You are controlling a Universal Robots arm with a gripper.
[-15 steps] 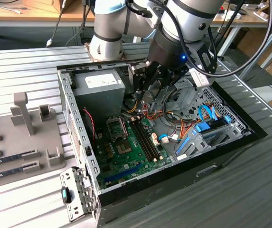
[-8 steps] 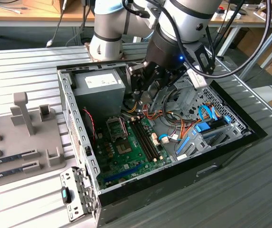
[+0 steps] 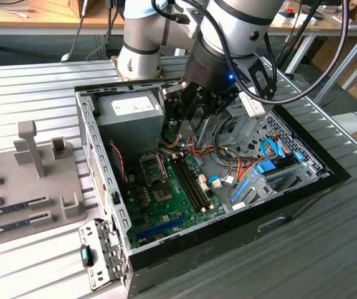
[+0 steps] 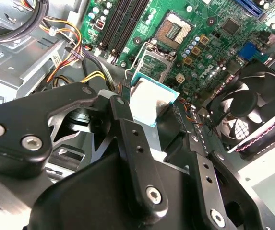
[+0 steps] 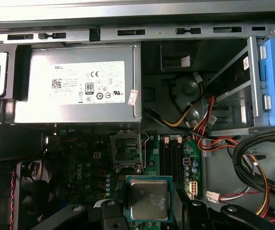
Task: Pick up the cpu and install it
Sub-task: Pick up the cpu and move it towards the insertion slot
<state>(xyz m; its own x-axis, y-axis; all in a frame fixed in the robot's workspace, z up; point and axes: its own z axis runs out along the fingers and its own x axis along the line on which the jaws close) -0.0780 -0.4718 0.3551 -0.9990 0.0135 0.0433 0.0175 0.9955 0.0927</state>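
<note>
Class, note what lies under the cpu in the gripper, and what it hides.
The cpu, shut in the gripper, hangs over the green motherboard, which shows around its edges. The open socket lies apart, uncovered. The board patch straight below the chip is hidden.

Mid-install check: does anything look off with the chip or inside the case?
The cpu, held in the pincer near the open socket, has a dull smeared patch across its shiny top, possibly old paste residue. Nothing else stands out.
</note>
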